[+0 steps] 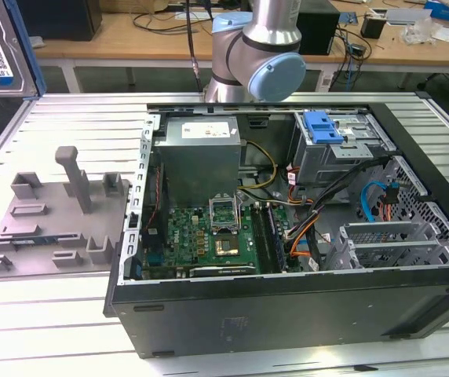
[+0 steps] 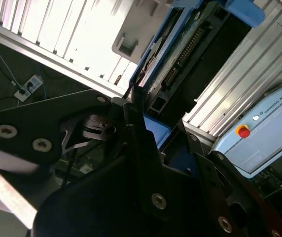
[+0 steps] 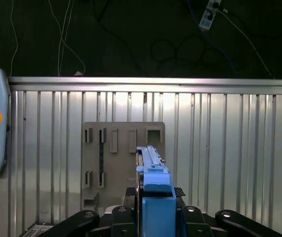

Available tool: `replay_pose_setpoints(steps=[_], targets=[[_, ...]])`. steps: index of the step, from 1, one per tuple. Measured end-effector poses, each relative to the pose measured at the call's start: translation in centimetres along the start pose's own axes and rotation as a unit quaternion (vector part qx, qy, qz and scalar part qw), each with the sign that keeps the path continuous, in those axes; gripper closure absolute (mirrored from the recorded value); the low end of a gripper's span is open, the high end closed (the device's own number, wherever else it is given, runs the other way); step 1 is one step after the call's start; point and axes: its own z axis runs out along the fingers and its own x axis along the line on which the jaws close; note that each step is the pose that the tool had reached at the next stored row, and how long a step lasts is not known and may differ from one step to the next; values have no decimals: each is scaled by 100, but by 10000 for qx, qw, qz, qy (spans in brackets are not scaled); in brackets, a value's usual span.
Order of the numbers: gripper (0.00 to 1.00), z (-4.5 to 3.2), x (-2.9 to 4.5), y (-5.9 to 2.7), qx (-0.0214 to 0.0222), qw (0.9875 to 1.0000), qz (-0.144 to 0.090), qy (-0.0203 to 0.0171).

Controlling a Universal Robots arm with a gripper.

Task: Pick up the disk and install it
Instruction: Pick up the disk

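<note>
The disk (image 3: 152,165) is clamped edge-on betw. the fingers of the gripper (image 3: 156,212), off the table (image 3: 220,148). A grey fixture (image 3: 116,168) is seen below the gripper, well apart. In the exterior view, the open PC case (image 1: 287,298) is set further off, to one side.

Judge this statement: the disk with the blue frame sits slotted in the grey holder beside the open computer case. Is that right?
No. The disk is not slotted in the grey holder: the end effector grips it, held above the holder, as the first wrist view shows. The holder does lie beside the open computer case.
</note>
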Motion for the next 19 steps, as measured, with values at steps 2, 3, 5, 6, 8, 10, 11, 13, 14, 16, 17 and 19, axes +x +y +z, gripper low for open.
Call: replay_pose_setpoints(steps=[2,3,5,6,8,10,11,13,14,16,17,19], targets=[[63,-2,0,0,-1,10000,0,0],[63,-2,0,0,-1,10000,0,0],[63,-2,0,0,-1,10000,0,0],[63,-3,0,0,-1,10000,0,0],[63,-3,0,0,-1,10000,0,1],[63,-5,4,0,-2,10000,-1,-7],[63,-4,11,0,-2,10000,-1,-17],[63,-2,37,-10,0,10000,0,-63],[63,-1,51,-20,1,10000,-1,-82],[63,1,81,-47,2,9999,-1,-114],[63,1,106,-69,2,9999,-1,-135],[63,4,139,-99,3,9999,0,-156]])
